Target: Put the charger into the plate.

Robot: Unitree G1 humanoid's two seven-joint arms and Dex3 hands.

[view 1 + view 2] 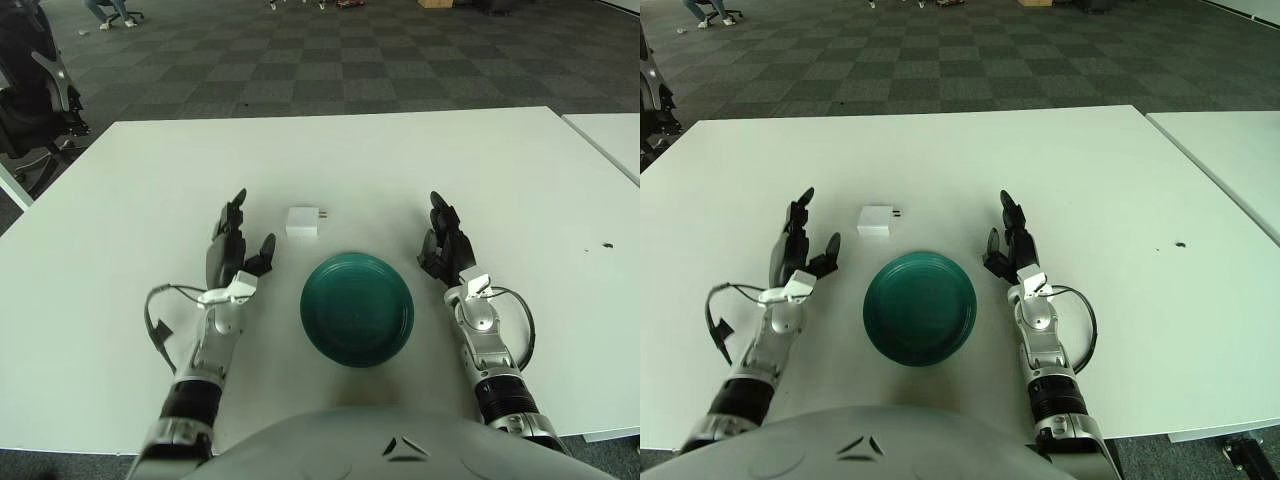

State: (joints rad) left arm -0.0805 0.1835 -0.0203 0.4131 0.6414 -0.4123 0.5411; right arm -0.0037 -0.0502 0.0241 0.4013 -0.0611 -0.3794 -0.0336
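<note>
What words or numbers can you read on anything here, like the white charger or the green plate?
None can be read.
Small white square charger: no print shows on its top.
Round dark green plate: plain, no lettering.
White table: only a small dark speck, not a letter.
Left hand and right hand: no readable labels.

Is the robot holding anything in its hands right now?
No. Left hand and right hand are open above the table; the charger lies untouched.
</note>
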